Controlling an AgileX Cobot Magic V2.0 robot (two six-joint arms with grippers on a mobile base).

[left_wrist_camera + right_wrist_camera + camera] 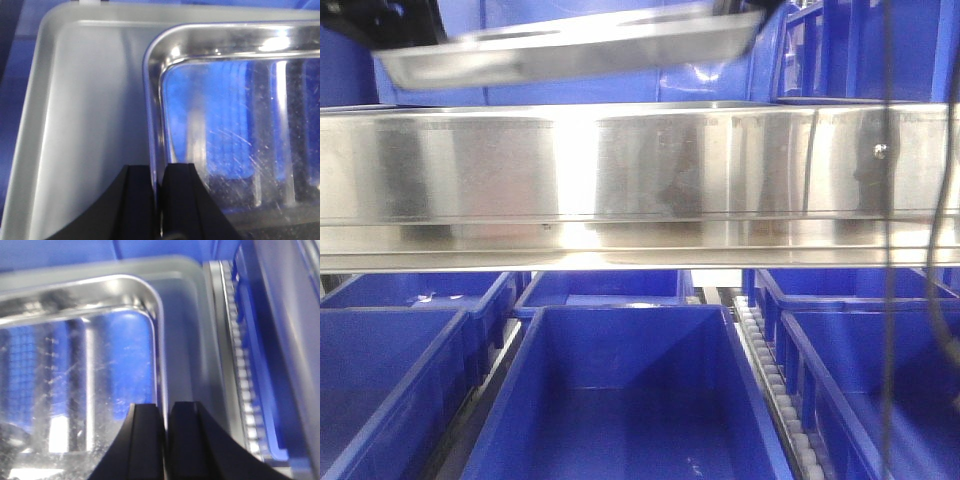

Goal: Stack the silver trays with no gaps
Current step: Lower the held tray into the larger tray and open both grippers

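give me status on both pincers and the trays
Left pincer shut on upper tray rim. Right pincer shut on opposite rim. Lower tray underneath, offset. Nothing blocking.

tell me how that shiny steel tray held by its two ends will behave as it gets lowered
The shiny rectangular steel tray probably stays stiff: its raised rolled rim shows no sag. The polished rim may slip, since the left hand and right hand each pinch only a thin edge. It already looks tilted in the front view, over the duller steel tray.

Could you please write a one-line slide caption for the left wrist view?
Left gripper pinches the rim of a shiny silver tray held above a second, duller tray.
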